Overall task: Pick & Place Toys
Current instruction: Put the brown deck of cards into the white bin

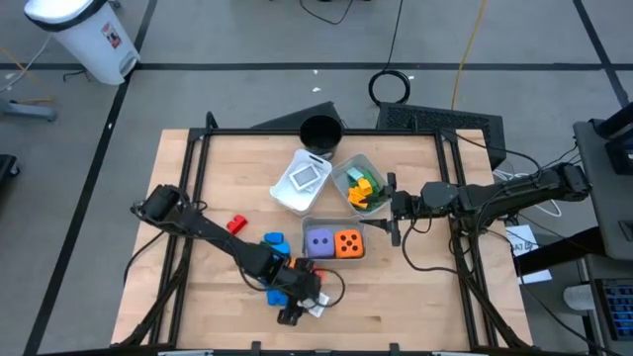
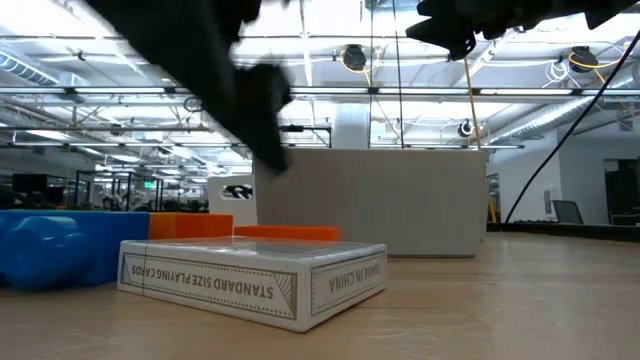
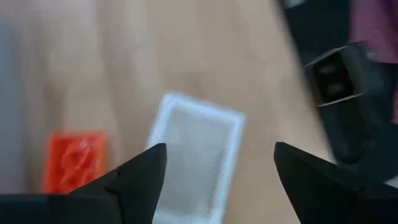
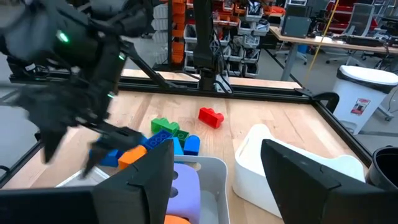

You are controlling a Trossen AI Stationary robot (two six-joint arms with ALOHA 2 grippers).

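Observation:
My left gripper hangs open over the table's near middle, above a white playing-card box that lies flat on the wood. It touches nothing. Around it lie loose toys: blue blocks, an orange block, a green block and a red block. The purple die and the orange die sit in a grey tray. My right gripper waits open and level, right of that tray.
A white tray and a translucent tray of small blocks stand at the middle back, with a black round cup behind them. A small black camera sits at the near edge. Bare wood lies to the right front.

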